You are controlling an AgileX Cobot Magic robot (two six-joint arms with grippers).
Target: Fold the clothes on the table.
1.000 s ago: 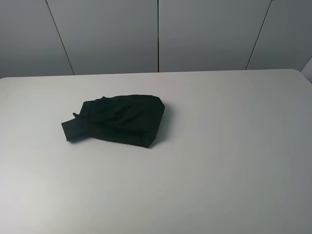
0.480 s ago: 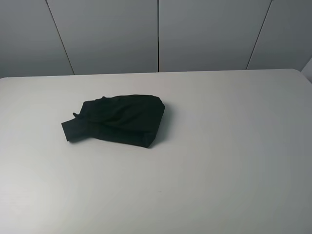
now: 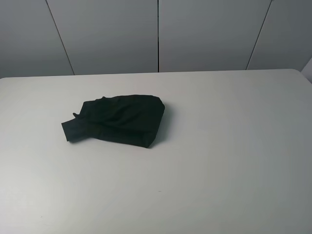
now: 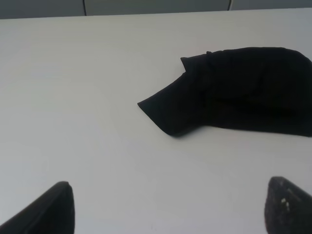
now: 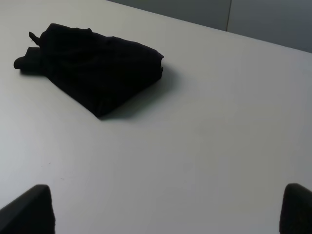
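We see the shirt (image 3: 116, 120) lying as a compact black bundle on the table (image 3: 229, 146), left of the middle in the high view and nearer the far edge than the near one, with one flap poking out toward the left. No print shows; the bundle looks folded over on itself, so we judge the folding either done or close to done, though its creased top and the loose flap leave that unsettled. Neither arm appears in the high view, which suggests both are drawn back over the near edge to leave the cloth clear. Each wrist view looks out across the table at the shirt from well apart. The left gripper (image 4: 168, 209) shows only its two dark fingertips (image 4: 53, 209) at the frame's lower corners, spread wide with nothing between them; the right gripper (image 5: 165, 209) shows the same, its fingertips (image 5: 29, 209) far apart and empty. Held against the two earlier high views, nothing differs: the bundle keeps the same outline and the same spot, and no arm has entered. We take this as a rest, with both grippers parked and released.
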